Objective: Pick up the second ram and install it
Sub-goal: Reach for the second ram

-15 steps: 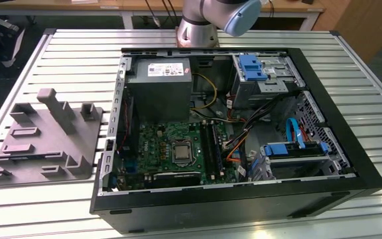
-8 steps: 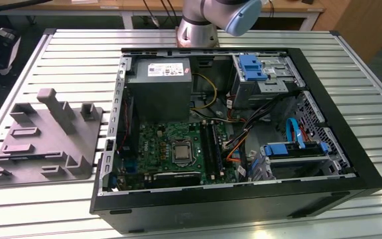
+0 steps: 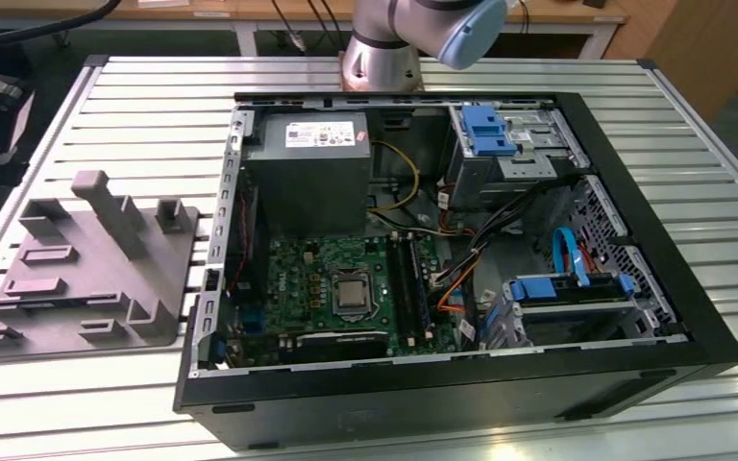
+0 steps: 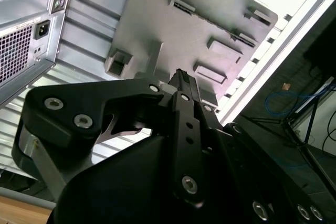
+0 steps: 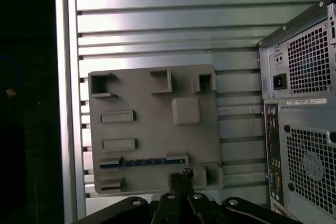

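Soft, even overhead light on the slatted tabletop [image 3: 709,163] in the exterior view; inside the computer case [image 3: 676,327] it's shady. In the second wrist view, glare whitens the far slats and the end effector [image 4: 180,74] looms dark.

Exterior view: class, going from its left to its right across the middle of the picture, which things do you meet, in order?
Grey holder plate → computer case's side wall → CPU socket → memory slots → blue drive caddy.
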Motion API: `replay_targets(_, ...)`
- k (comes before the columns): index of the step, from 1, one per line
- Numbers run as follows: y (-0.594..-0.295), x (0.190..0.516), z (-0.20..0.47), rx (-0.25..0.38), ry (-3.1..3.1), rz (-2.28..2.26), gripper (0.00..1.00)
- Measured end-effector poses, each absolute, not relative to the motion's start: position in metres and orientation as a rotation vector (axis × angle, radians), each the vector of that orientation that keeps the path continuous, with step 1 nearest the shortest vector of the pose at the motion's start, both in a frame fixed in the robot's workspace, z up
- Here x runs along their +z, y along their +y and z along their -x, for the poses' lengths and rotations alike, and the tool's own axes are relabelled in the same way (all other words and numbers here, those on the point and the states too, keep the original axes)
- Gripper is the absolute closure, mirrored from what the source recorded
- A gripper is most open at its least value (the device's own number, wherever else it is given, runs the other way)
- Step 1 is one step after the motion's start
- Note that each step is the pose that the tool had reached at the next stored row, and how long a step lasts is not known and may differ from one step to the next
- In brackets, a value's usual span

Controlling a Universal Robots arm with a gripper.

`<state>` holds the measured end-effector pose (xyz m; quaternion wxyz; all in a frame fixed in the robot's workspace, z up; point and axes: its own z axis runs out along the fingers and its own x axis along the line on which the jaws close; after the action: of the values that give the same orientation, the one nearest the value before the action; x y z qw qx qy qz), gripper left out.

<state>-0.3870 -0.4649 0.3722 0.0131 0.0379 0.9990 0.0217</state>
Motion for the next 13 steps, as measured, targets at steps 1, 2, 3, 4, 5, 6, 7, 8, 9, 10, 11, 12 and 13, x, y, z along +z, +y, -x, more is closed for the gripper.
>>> replay_targets(1, -0.467, 0.371, 0.387, 0.068, 3.112, -0.118, 0.90)
replay_targets(2, -0.469, 0.370, 0.387, 0.068, 3.113, -0.118, 0.90)
replay_targets(3, -0.471, 0.369, 0.387, 0.068, 3.112, -0.118, 0.90)
replay_targets(4, -0.473, 0.368, 0.387, 0.068, 3.112, -0.118, 0.90)
replay_targets(5, -0.475, 0.367, 0.387, 0.068, 3.113, -0.118, 0.90)
replay_targets(6, -0.476, 0.366, 0.388, 0.068, 3.113, -0.118, 0.90)
replay_targets(7, -0.478, 0.365, 0.388, 0.068, 3.113, -0.118, 0.90)
replay_targets(8, -0.480, 0.364, 0.388, 0.068, 3.112, -0.118, 0.90)
replay_targets(9, -0.482, 0.362, 0.388, 0.068, 3.112, -0.118, 0.90)
replay_targets(10, -0.484, 0.361, 0.388, 0.068, 3.112, -0.118, 0.90)
replay_targets(11, -0.486, 0.360, 0.388, 0.068, 3.112, -0.118, 0.90)
replay_targets(12, -0.488, 0.359, 0.388, 0.068, 3.112, -0.118, 0.90)
replay_targets(13, -0.490, 0.358, 0.388, 0.068, 3.113, -0.118, 0.90)
